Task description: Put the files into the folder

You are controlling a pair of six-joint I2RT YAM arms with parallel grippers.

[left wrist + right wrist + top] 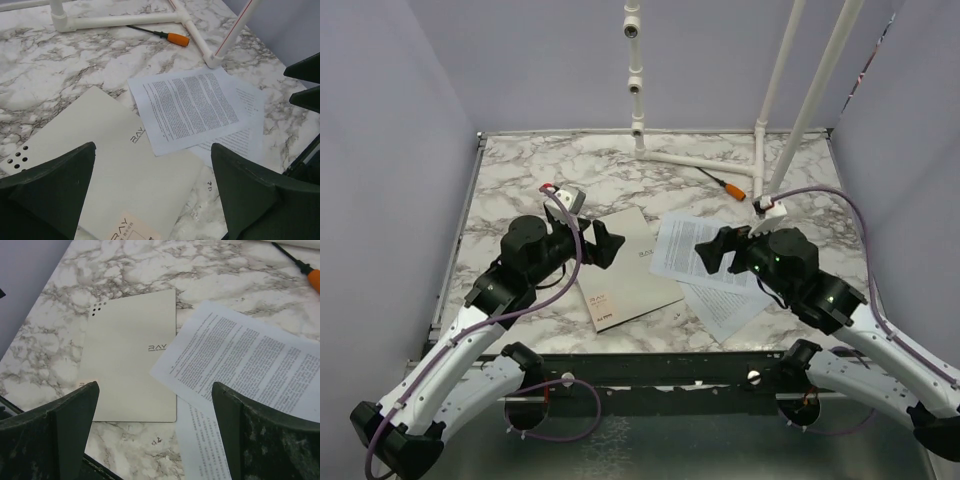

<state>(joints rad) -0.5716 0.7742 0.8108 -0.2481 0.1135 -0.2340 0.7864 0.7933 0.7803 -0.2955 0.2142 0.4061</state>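
We see the left gripper and right gripper both spread wide, grasping nothing. The closed beige folder, printed "RAY", lies below the left jaws. The files, in unreadably small black text, overlap its edge below the right jaws.

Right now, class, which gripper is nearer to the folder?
Left. The left gripper hovers over the folder, above its far end; the right gripper is off to the side, above the files.
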